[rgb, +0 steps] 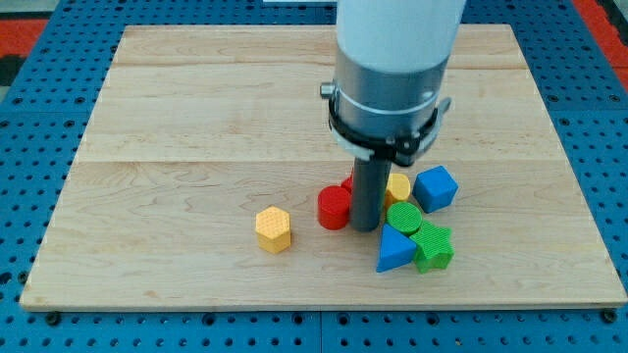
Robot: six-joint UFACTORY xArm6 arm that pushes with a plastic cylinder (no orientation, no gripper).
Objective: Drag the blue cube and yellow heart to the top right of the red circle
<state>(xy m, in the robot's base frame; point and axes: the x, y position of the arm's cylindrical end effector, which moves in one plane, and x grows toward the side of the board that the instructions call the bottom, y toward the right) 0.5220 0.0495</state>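
Note:
The red circle [334,208] lies near the board's middle bottom. My tip [365,227] stands right beside it, on its right. The yellow heart [398,186] sits just right of the rod, partly hidden by it. The blue cube [437,188] is right of the heart, touching it. Both lie to the upper right of the red circle.
A yellow hexagon [274,229] lies left of the red circle. A green circle [403,218], a blue triangle [394,250] and a green star [434,246] cluster below the heart. A second red block [348,182] peeks out behind the rod. The wooden board [196,118] sits on a blue pegboard.

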